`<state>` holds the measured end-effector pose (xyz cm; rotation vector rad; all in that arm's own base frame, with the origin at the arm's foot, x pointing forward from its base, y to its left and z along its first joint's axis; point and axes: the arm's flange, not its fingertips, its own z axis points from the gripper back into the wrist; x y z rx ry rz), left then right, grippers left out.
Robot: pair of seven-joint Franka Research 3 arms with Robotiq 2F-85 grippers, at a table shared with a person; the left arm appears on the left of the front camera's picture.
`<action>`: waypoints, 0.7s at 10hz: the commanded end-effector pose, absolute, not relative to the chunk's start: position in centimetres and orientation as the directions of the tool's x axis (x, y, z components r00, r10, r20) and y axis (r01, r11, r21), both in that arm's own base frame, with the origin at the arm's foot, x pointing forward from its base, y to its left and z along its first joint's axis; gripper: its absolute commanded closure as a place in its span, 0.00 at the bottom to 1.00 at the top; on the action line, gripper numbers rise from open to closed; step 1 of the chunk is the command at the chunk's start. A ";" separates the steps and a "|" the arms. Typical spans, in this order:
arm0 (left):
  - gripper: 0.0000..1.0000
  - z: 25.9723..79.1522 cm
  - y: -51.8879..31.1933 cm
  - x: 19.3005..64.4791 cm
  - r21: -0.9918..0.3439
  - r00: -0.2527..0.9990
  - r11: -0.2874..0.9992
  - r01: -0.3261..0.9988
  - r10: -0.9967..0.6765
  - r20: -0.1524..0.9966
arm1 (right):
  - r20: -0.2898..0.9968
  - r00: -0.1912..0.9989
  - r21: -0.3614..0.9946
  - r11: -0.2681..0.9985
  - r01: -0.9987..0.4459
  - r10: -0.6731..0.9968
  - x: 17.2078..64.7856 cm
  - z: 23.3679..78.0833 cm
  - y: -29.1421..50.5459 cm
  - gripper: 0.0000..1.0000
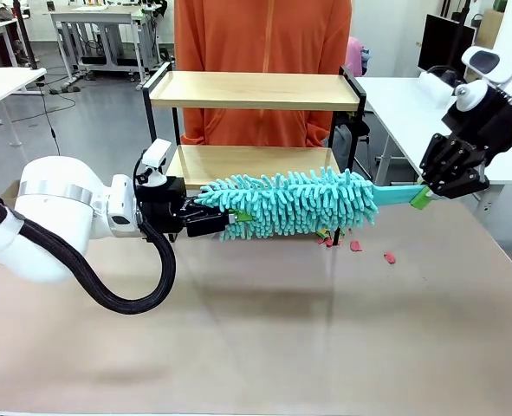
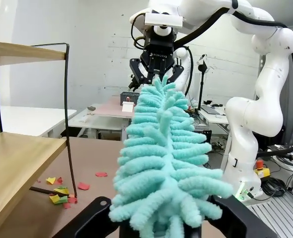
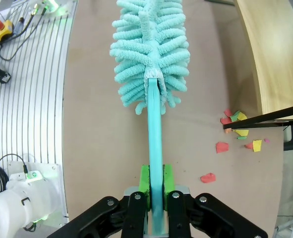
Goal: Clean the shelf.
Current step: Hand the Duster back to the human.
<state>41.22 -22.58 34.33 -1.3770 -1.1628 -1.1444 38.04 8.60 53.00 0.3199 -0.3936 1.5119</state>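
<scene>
The shelf (image 1: 256,90) stands at the table's far side, two light wooden boards in a black frame. A fluffy teal duster (image 1: 299,204) hangs level in front of its lower board (image 1: 238,160). My left gripper (image 1: 225,218) is shut on the tip of the duster's head, which rises between its fingers in the left wrist view (image 2: 161,148). My right gripper (image 1: 424,195) is shut on the flat teal handle (image 3: 155,148), green pads (image 3: 145,181) pressed on both sides. Small red and yellow paper scraps (image 1: 355,245) lie on the table by the shelf's front right leg (image 3: 235,119).
A person in an orange top (image 1: 264,35) stands right behind the shelf. The brown table (image 1: 256,329) stretches bare toward the near edge. White tables (image 1: 403,104) stand to the far right and far left. The shelf's lower board (image 2: 17,158) lies close on the left of the left wrist view.
</scene>
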 end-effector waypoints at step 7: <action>1.00 34.3 -22.5 41.1 -0.094 0.104 -0.104 0.990 0.099 0.990 | 0.464 -0.014 -0.038 0.004 -0.999 0.886 37.7 53.6 8.4 0.28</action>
